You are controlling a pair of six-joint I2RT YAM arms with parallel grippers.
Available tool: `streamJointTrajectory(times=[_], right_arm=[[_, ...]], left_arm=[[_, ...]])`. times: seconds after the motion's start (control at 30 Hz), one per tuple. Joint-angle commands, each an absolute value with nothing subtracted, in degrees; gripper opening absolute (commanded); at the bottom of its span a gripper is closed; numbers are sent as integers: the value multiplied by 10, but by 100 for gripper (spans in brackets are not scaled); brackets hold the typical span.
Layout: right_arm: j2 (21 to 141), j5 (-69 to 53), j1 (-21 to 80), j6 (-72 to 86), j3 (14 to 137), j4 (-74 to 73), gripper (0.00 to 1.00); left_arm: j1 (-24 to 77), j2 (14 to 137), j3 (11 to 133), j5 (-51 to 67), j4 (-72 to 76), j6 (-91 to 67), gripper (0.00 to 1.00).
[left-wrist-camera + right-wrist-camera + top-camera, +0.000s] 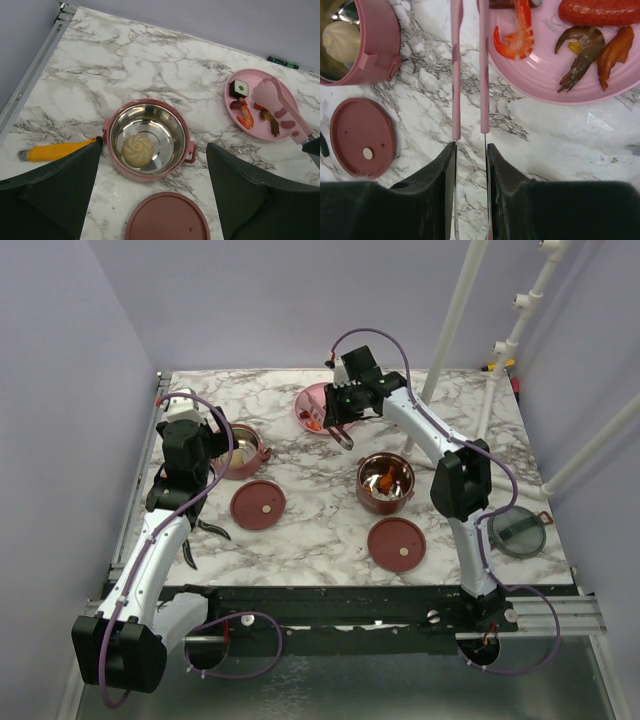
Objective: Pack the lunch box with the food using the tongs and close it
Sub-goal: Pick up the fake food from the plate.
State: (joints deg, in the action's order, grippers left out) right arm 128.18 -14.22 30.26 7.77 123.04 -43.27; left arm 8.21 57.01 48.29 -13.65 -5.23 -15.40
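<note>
Beside plate point(540, 67): right gripper point(470, 150) clenched on tongs point(456, 75), tips over plate.
Left of plate: left gripper point(155, 145) released, above bowl point(167, 125) holding bun point(138, 150).
On plate: shrimp point(517, 37), sausage point(600, 11).

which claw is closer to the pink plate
right: the right claw, shut on the tongs, sits beside the pink plate; the left claw hovers over the bowl with the bun

I count two steel-lined bowls point(241, 450), two flat maroon lids point(258, 505), one clear grey lid point(518, 533), one pink plate point(540, 70), one pair of pink tongs point(456, 75), one cream bun point(138, 150), one yellow-handled tool point(55, 150) and two robot arms point(430, 435).
</note>
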Motion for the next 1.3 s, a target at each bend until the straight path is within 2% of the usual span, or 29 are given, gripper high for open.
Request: streamJointTrajectory(times=[0.0, 0.27, 1.27], right_arm=[[1308, -185, 302, 114, 1232, -431, 29], [1312, -175, 302, 123, 1219, -425, 36], [1378, -161, 302, 143, 1285, -438, 36]], left_arm=[[79, 561, 481, -125, -41, -155, 88], [79, 559, 481, -123, -41, -155, 88], [79, 555, 481, -123, -40, -156, 88]])
